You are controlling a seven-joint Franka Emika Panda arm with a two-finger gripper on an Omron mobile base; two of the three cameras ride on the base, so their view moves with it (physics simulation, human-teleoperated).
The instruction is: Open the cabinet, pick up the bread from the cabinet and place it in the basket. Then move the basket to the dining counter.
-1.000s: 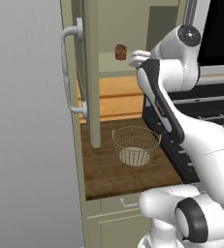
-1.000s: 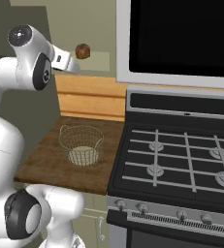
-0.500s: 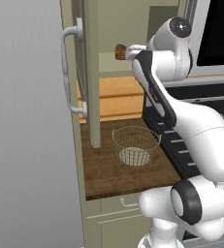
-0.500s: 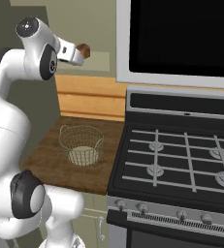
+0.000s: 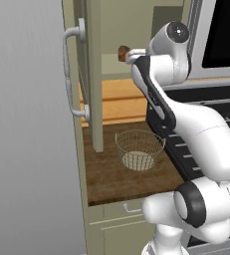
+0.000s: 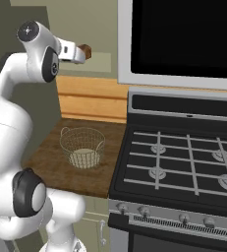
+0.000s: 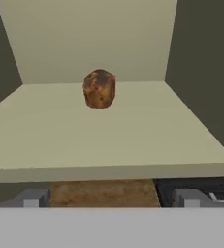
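Reaching Into the Open Cabinet Toward the Bread

Facing the cabinet (image 5: 94, 74) with its door swung open, the end effector (image 7: 111, 197) is still short of the front edge of the shelf (image 7: 113, 140), its fingers spread wide with nothing between them. The bread (image 7: 100, 88) sits upright on that shelf straight ahead of the end effector, near the back wall and well apart from the fingertips (image 7: 32, 198). Far below the end effector, the wire basket (image 5: 139, 149) stands on the dark wood counter (image 5: 106, 174), beside the stove (image 6: 184, 167).
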